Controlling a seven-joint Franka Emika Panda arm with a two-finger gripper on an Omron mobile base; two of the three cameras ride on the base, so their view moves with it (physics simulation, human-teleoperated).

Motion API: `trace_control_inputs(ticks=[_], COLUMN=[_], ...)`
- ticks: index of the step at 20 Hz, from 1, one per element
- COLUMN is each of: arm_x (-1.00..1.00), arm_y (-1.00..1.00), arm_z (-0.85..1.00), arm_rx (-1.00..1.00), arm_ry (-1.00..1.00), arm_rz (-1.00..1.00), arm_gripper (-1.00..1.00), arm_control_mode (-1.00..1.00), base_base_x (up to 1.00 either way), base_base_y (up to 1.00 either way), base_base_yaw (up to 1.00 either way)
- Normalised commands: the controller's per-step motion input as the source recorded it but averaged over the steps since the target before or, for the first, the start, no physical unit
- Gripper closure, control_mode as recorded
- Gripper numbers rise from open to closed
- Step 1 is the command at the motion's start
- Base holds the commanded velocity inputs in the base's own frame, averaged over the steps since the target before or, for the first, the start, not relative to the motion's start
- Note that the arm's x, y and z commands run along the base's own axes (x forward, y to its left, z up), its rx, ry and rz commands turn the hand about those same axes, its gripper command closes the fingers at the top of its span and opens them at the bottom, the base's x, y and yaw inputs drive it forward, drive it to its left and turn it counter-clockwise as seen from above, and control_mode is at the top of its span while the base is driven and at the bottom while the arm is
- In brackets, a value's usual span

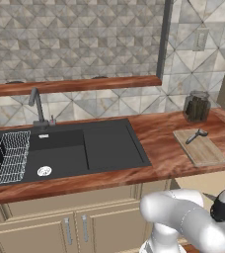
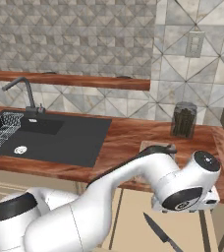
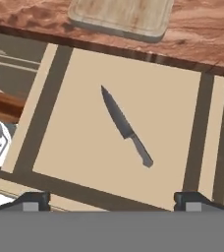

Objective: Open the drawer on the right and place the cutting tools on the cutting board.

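From the hand view I see my gripper [image 3: 111, 199] with its jaws spread wide and nothing between them, hanging above the open drawer [image 3: 84, 147]. A knife [image 3: 125, 127] lies flat on the drawer floor, roughly in the middle, dark blade pointing toward the counter and grey handle toward me. It touches neither drawer wall. In the right base view the same knife [image 2: 159, 232] shows below my arm, inside the pulled-out drawer [image 2: 133, 216].

Past the drawer's far edge runs the reddish wood countertop [image 1: 159, 143]. The cutting board [image 1: 199, 147] lies flat on it near the front edge, directly above the drawer. A small dark utensil [image 1: 196, 135] rests on the board's far end. Just behind the board stands a dark glass jar [image 1: 197, 106]. To the left sits the black sink [image 1: 70, 150] with its faucet [image 1: 37, 106] and a wire basket [image 1: 8, 158].
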Motion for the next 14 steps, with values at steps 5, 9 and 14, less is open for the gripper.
trace_control_inputs(ticks=[5, 9, 14], arm_x=[0.14, 0.34, 0.26], arm_y=[0.0, -0.08, -0.13], arm_z=[-0.39, -0.15, -0.14], arm_rx=[-0.04, -0.12, -0.13], arm_ry=[-0.23, 0.0, 0.12], arm_rz=[0.2, 0.08, 0.04], arm_gripper=[-1.0, -1.0, -1.0], arm_control_mode=[-1.0, -1.0, -1.0], base_base_x=[0.0, 0.0, 0.0], base_base_y=[0.0, 0.0, 0.0], base_base_yaw=[0.0, 0.0, 0.0])
